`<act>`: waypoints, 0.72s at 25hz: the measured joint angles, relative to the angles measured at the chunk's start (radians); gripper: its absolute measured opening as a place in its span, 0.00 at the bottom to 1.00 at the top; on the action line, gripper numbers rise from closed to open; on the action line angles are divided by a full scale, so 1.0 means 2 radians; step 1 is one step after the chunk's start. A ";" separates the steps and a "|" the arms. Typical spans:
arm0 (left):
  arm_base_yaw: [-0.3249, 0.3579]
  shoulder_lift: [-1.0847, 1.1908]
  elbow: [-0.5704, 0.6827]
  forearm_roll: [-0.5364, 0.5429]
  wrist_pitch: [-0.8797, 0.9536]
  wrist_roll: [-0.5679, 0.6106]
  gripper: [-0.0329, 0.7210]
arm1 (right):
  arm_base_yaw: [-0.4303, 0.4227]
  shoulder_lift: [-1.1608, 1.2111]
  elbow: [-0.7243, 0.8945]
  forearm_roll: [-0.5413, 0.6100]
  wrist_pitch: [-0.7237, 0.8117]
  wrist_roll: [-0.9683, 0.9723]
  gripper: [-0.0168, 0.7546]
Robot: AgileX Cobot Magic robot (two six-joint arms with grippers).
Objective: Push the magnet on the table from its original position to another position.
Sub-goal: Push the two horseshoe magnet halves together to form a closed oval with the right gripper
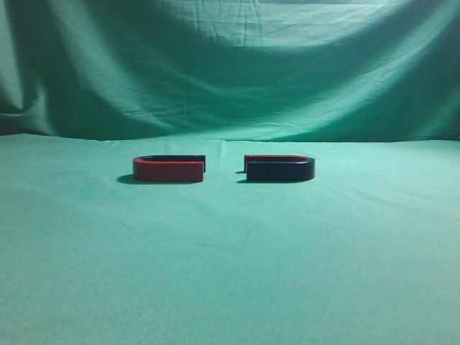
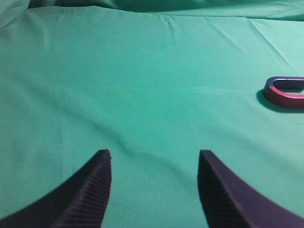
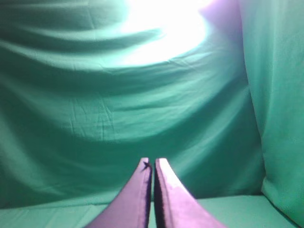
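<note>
Exterior view: two flat U-shaped magnets (image 1: 279,169) on wrinkled green table (image 1: 230,273); left tool (image 2: 154,164) spread, right tool (image 3: 152,166) pressed together.

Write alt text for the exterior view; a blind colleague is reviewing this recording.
Two flat horseshoe magnets lie side by side on a green cloth table, open ends facing each other across a small gap: the red-faced magnet on the left, the dark navy-faced magnet on the right. Green cloth hangs behind; no arm or gripper appears.

Table (image 1: 230,273): matt green cloth, slightly wrinkled. Magnet (image 1: 279,169): smooth dark face, faint sheen. Red magnet (image 1: 168,169): smooth, semi-gloss. Left gripper (image 2: 154,187) fingers (image 2: 90,190): matt black, ribbed.
</note>
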State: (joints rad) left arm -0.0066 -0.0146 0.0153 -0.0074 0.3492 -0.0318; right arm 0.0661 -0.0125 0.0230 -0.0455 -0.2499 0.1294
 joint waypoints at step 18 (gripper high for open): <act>0.000 0.000 0.000 0.000 0.000 0.000 0.54 | -0.001 0.387 -0.289 0.000 0.439 -0.004 0.02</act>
State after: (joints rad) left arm -0.0066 -0.0146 0.0153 -0.0074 0.3492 -0.0318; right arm 0.0644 0.7614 -0.5558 -0.0455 0.6272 0.1220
